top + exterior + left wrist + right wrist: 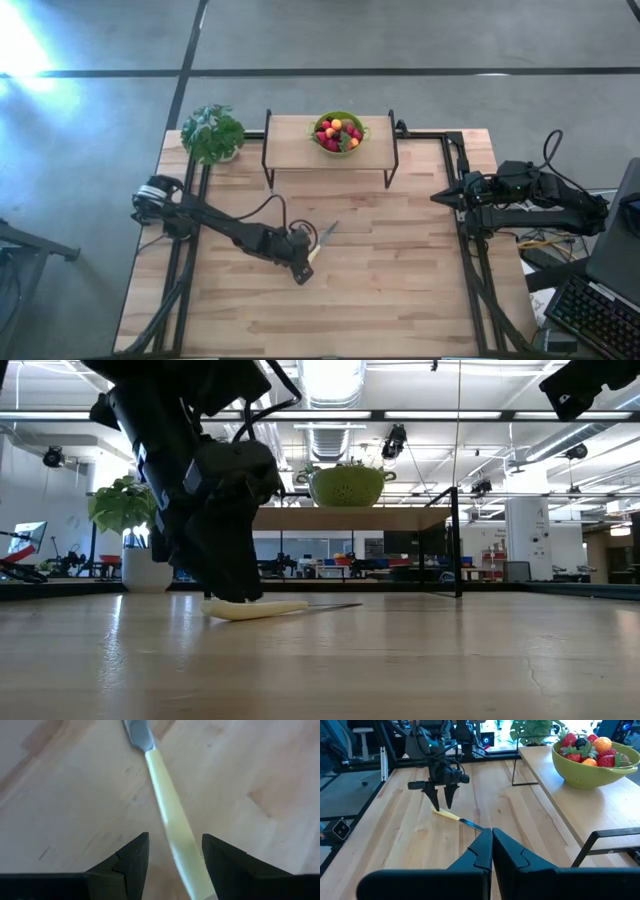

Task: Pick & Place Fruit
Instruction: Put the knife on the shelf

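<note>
Fruit (338,134) sits piled in the green bowl (327,146) on the raised wooden shelf (295,145) at the far side of the table (400,260), well apart from both grippers. Mostly red pcs, a couple orange-yellow, one dark berry visible in the right wrist view.

Your left gripper (303,268) is down at the tabletop near the middle, fingers (132,857) spread apart w/ the pale handle of the knife (175,827) running between them. Can't tell whether the pads touch the handle; in the left wrist view there's a gap on either side. Knife lies flat on the wood, blade pointing away from the gripper toward the shelf. Low view shows the gripper tips at or just above the handle end.

Your right gripper (441,198) hangs at the right edge of the table, fingers pressed together w/ nothing between them, aimed across the table at the left arm.

Outward from there: shelf stands on thin black legs, bowl near its right half. Potted plant (212,133) sits at the far left corner of the table, just beside the shelf's left end.
</note>
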Available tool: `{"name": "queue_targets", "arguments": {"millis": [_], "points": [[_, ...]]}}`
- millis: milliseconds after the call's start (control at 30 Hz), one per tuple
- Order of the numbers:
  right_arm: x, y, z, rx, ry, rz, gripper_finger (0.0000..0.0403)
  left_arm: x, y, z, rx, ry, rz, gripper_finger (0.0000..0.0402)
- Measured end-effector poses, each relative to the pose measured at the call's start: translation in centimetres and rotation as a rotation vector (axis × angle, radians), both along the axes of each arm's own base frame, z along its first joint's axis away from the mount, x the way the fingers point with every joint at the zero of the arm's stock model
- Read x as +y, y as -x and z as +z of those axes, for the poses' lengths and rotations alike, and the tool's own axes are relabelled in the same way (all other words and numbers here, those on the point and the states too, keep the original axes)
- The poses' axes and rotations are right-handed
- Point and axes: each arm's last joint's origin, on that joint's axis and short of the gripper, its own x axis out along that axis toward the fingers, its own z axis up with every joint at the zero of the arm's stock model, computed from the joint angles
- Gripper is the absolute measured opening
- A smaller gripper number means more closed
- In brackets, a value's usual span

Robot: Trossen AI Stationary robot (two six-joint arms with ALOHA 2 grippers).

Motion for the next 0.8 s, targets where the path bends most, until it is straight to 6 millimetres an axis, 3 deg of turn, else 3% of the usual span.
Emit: {"name": "queue_targets", "arguments": {"millis": [267, 567, 800], "points": [[0.0, 0.0, 0.0, 0.000, 0.000, 0.000, 0.0008, -0.3, -0.9, -1.7, 0.046, -0.040, -0.028, 0.0188], [0.0, 0.0, 0.0, 0.000, 0.000, 0.000, 0.0008, -0.3, -1.2, -1.5, 0.050, -0.074, -0.055, 0.0187], [0.0, 0.0, 0.0, 0.000, 0.000, 0.000, 0.0008, -0.1, -0.9, -1.9, 0.077, -0.150, -0.074, 0.0152]]}}
